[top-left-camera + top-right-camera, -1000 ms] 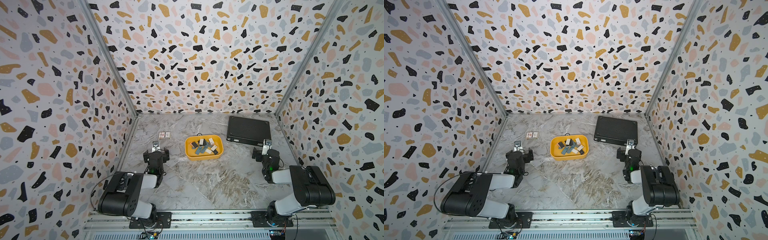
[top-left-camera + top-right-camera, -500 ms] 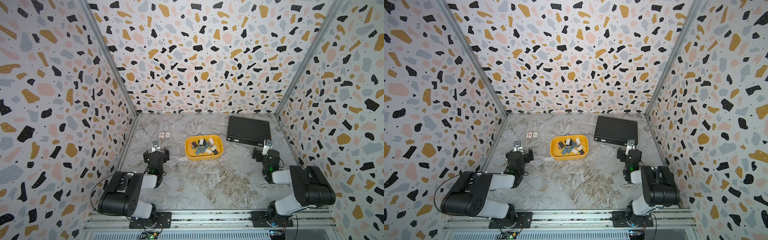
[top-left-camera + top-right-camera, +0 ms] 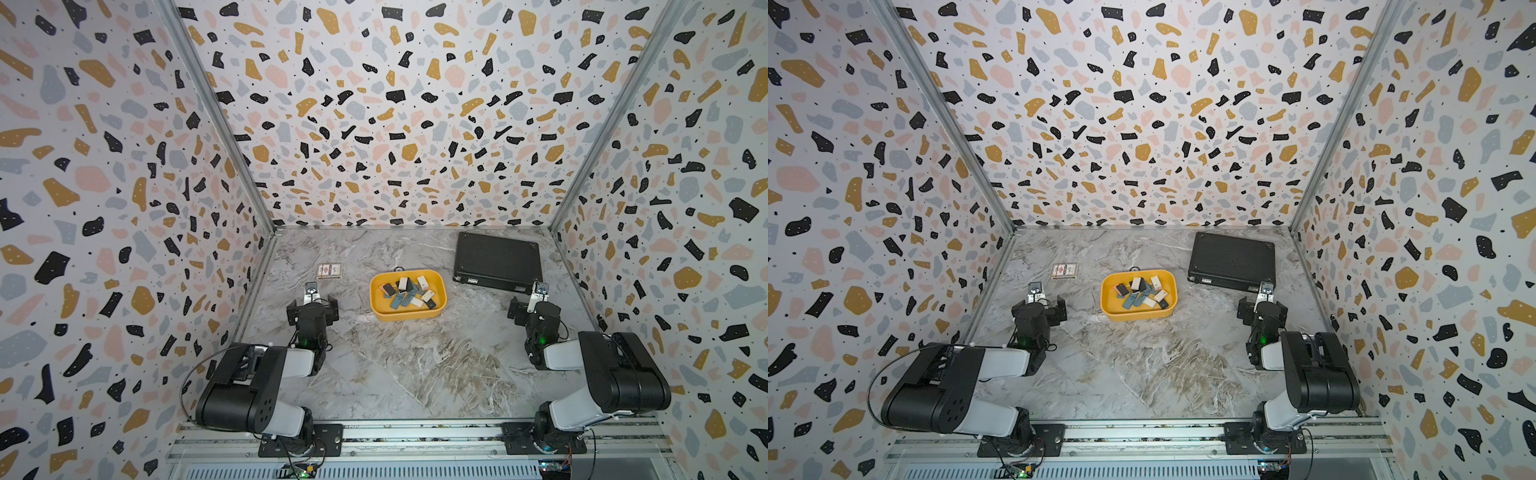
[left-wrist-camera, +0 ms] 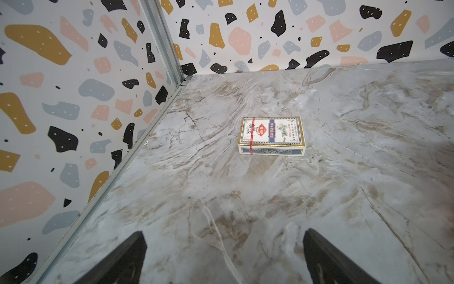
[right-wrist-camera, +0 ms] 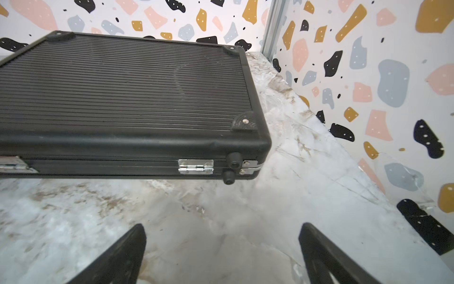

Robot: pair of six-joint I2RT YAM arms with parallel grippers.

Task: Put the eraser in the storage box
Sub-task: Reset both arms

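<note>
The storage box is a shallow yellow tub at mid-table, seen in both top views. Several small erasers, white, black and grey-blue, lie inside it; I see no eraser on the table outside it. My left gripper rests low to the left of the box, open, with only bare marble between its fingers. My right gripper rests to the right of the box, open and holding nothing. The wrist views show neither the box nor the erasers.
A small printed card pack lies ahead of the left gripper near the left wall. A flat black ribbed case with metal latches lies ahead of the right gripper at the back right. Patterned walls enclose three sides.
</note>
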